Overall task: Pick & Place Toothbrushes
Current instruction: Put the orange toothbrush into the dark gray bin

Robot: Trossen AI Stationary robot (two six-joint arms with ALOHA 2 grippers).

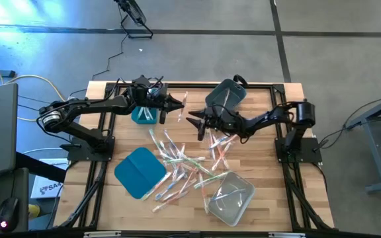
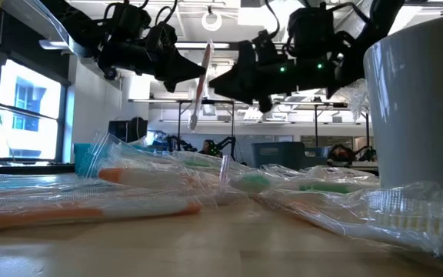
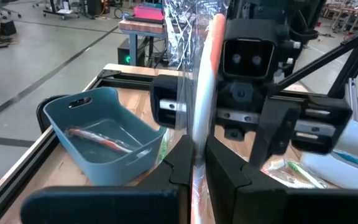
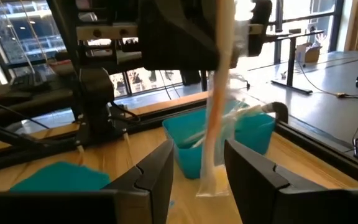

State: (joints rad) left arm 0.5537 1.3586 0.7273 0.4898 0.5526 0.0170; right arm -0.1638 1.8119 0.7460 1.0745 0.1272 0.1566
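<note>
My left gripper (image 1: 179, 102) (image 3: 194, 155) hovers above the table's middle, shut on a wrapped toothbrush with a pink-orange handle (image 3: 202, 74) (image 2: 200, 85). My right gripper (image 1: 194, 122) (image 4: 197, 149) faces it, open. Its fingers are still just short of that toothbrush's lower part (image 4: 214, 143). Several more wrapped toothbrushes (image 1: 184, 165) lie heaped on the wooden table. A small teal bin (image 1: 143, 116) (image 4: 241, 134) sits below the left arm. A grey bin (image 3: 98, 134) holds one toothbrush (image 3: 98, 140). My left gripper pinches the toothbrush between its two fingers, across the shaft (image 3: 197, 134), a little above mid-length (image 2: 204, 77). The fingers come level from the table's left. The toothbrush is lifted clear and hangs nearly upright, with clear wrapper trailing at both ends.
A flat teal lid (image 1: 139, 172) lies near the table's near left. A clear bin (image 1: 230, 198) (image 2: 421, 100) stands at the near right and the grey bin (image 1: 227, 96) at the far middle. Black frame rails (image 1: 104, 165) run along the table's sides.
</note>
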